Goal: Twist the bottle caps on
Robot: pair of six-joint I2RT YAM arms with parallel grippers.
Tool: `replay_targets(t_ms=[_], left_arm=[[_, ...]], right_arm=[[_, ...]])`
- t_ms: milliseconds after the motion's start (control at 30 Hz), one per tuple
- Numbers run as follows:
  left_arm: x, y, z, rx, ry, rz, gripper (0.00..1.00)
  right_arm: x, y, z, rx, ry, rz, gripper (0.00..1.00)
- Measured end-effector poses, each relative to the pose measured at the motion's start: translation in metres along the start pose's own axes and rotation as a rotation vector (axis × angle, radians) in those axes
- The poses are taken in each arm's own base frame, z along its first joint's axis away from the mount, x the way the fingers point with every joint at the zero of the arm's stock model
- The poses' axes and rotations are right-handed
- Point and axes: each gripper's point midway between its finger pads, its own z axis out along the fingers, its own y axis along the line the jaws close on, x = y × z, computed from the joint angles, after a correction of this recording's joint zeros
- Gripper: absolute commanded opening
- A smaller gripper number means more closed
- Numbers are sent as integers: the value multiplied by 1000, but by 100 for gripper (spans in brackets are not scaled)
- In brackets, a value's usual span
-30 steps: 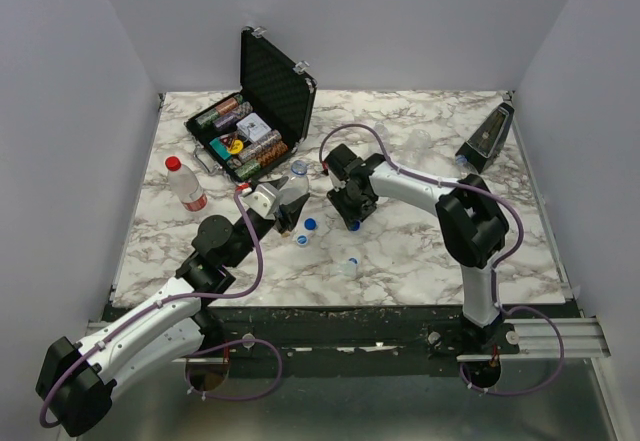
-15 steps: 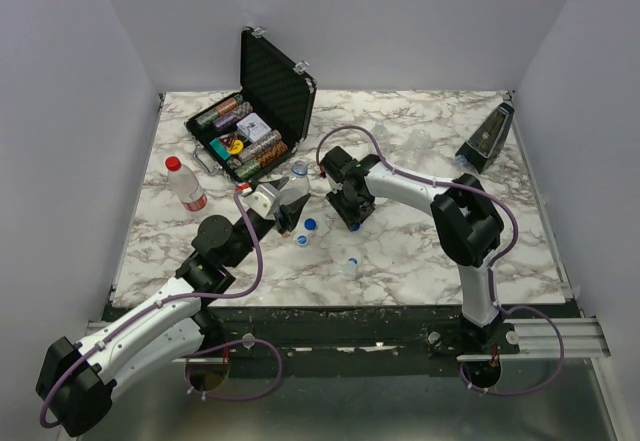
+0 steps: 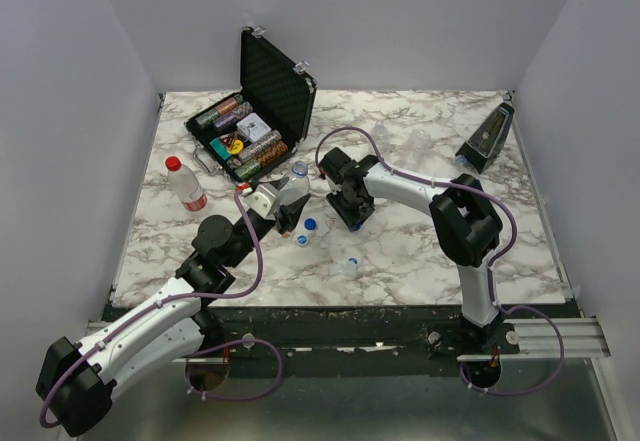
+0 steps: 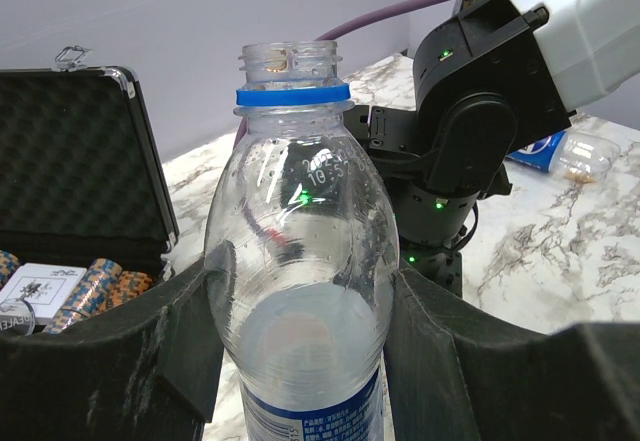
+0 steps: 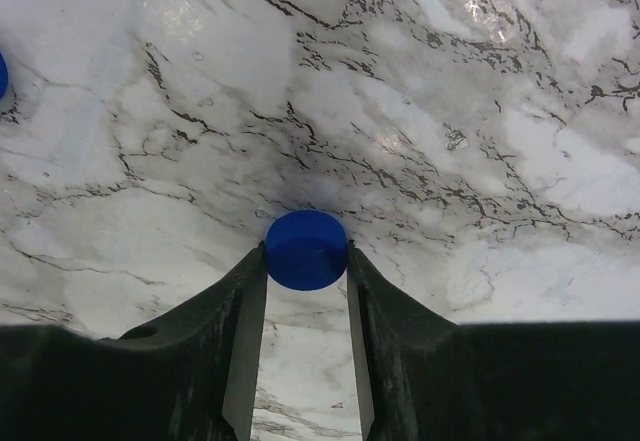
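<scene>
A clear bottle [image 4: 300,261] with a blue label, a blue neck ring and an open mouth stands upright in my left gripper [image 4: 305,296], which is shut on its body. From above, this bottle [image 3: 299,171] sits just left of my right gripper [image 3: 346,213]. My right gripper [image 5: 306,257] points down at the table with a blue bottle cap [image 5: 306,249] between its fingertips, its jaws still part open. Two more blue caps [image 3: 310,225] [image 3: 302,240] and a whitish cap [image 3: 350,263] lie loose nearby. A red-capped bottle [image 3: 186,183] with a red-and-white label stands at the left.
An open black case [image 3: 262,111] with poker chips stands at the back left. A dark wedge-shaped object [image 3: 487,136] sits at the back right. A blue-labelled bottle [image 4: 562,153] lies on its side behind the right arm. Another blue cap [image 5: 2,74] shows at the right wrist view's left edge.
My right gripper has lowered slightly and its jaws have narrowed around the blue cap. The left arm and its bottle have not moved.
</scene>
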Motion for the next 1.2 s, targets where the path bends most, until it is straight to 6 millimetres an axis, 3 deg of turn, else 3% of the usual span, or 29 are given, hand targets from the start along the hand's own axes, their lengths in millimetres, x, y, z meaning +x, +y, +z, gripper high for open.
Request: replay_targets(t_ms=[833,1067,1200], left_arm=[[1,-1,0,7,4,0,0],[1,-1,0,7,4,-1,0],[1,-2,0,14,3,-2,0]], right_arm=[[-6,0,-3,-1,-15,-5,47],[-6,0,-3,0,-14,-5,31],[-6,-1,-4,1,-16,-6,28]])
